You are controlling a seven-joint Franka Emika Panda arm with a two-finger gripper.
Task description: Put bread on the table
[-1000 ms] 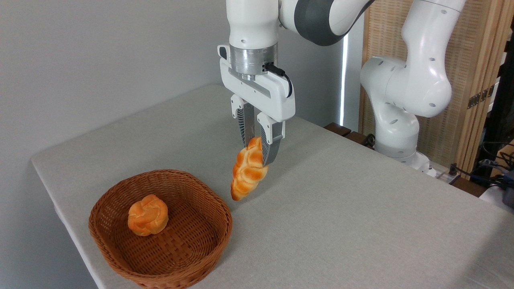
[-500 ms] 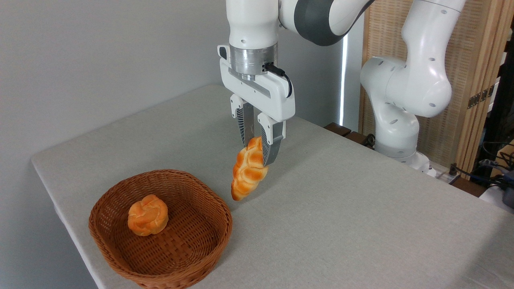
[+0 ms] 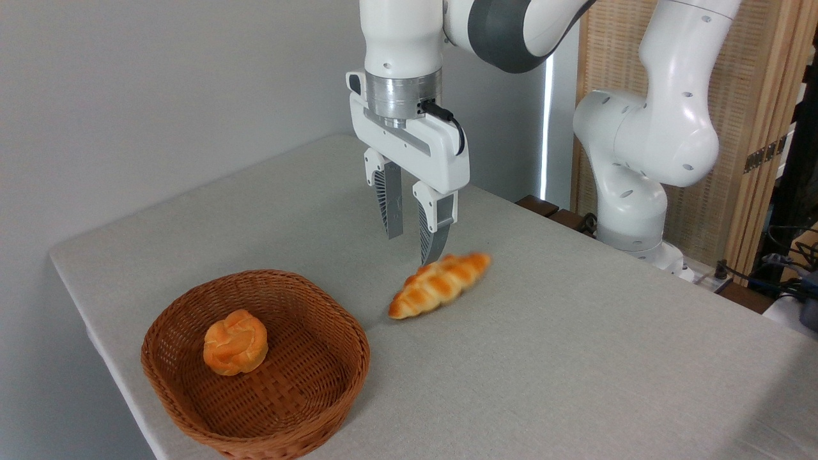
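Bare table (image 3: 543, 358) right of basket (image 3: 255, 364)

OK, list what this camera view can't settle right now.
- Bread: its right end is motion-blurred, so whether it has come to rest on the table is unclear.
- Basket: bottom rim cut off by the picture's lower edge; its near wall hides part of the floor inside.
- Table: right and near edges run out of frame.
- Round bun: underside hidden.

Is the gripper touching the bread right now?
Cannot tell. In the camera view the gripper is open above the blurred bread on the table, but one fingertip overlaps the loaf's edge.
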